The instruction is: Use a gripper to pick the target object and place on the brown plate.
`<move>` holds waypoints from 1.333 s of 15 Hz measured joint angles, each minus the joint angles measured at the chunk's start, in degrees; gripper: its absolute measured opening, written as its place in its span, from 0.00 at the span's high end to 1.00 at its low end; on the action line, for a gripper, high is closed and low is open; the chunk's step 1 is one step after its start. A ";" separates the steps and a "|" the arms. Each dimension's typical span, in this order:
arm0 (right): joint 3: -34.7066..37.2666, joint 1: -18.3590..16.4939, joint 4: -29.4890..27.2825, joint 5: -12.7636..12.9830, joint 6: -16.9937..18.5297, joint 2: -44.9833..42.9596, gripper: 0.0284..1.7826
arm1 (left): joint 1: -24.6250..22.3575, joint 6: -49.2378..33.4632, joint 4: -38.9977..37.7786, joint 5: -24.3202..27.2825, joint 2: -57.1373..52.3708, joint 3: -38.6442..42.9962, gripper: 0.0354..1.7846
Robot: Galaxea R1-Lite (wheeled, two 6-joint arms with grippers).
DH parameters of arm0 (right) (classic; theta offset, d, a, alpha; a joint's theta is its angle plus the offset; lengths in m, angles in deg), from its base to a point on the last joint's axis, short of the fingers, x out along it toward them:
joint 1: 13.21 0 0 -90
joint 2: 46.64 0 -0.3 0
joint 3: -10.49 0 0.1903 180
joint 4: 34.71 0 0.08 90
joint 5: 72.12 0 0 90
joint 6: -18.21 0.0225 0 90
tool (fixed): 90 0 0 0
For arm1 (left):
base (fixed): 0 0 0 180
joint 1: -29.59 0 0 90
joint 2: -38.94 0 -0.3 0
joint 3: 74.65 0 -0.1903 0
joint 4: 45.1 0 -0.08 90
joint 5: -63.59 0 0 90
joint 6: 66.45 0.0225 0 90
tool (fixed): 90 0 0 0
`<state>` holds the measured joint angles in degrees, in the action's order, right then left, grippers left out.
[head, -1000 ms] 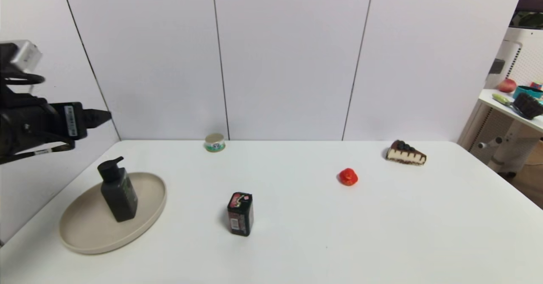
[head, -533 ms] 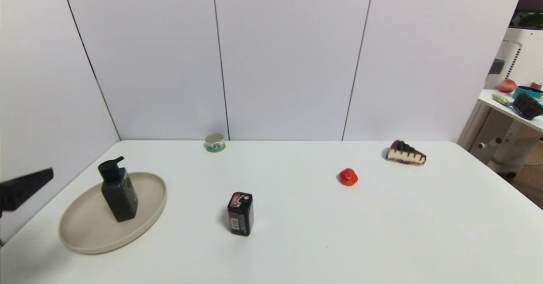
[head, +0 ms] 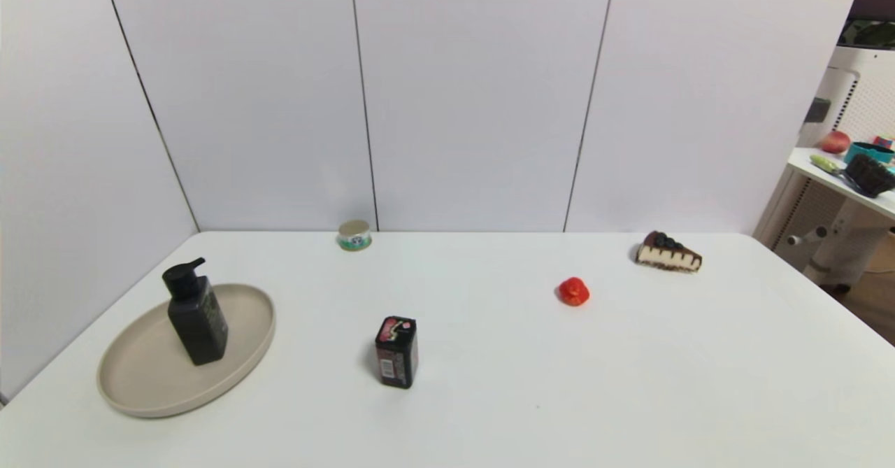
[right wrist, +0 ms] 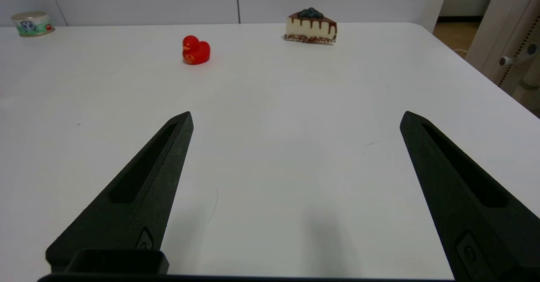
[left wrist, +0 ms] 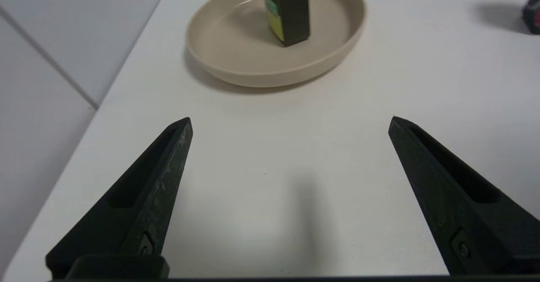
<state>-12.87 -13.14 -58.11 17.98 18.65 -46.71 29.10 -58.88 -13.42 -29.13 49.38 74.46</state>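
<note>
The black pump bottle (head: 195, 316) stands upright on the beige-tan plate (head: 140, 384) at the table's left. In the left wrist view the bottle's lower part (left wrist: 287, 10) stands in the plate (left wrist: 236, 63). My left gripper (left wrist: 289, 124) is open and empty, low over bare table on the near side of the plate, apart from it. My right gripper (right wrist: 295, 119) is open and empty over bare table on the right. Neither gripper shows in the head view.
A dark tin with a pink-red label (head: 396, 352) stands mid-table. A red toy duck (head: 573, 291), a cake slice (head: 668, 252) and a small can (head: 354, 234) sit farther back. A wall runs along the table's left edge.
My left gripper, seen high at the left a second ago, dropped down and drew back out of the head view. The bottle and plate have not moved.
</note>
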 joint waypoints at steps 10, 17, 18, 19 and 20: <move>0.00 0.00 -0.05 0.00 0.00 0.00 0.05 | 0.07 -4.57 -2.28 4.40 -10.44 4.99 0.06; 0.00 0.00 -0.02 0.00 0.00 0.00 0.05 | 0.07 -4.60 -2.28 4.36 -10.54 4.99 0.06; 0.00 0.00 0.00 0.00 0.00 0.00 0.05 | 0.07 -4.62 -2.28 4.36 -10.53 4.99 0.06; 0.00 0.00 -0.05 0.00 0.00 0.00 0.05 | 0.07 -4.60 -2.28 4.36 -10.54 4.99 0.06; 0.00 0.00 0.00 0.01 0.00 0.00 0.05 | 0.07 -4.60 -2.28 4.40 -10.53 4.99 0.06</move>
<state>-12.87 -13.14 -58.11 17.99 18.65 -46.71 29.18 -63.48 -15.70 -24.73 38.85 79.45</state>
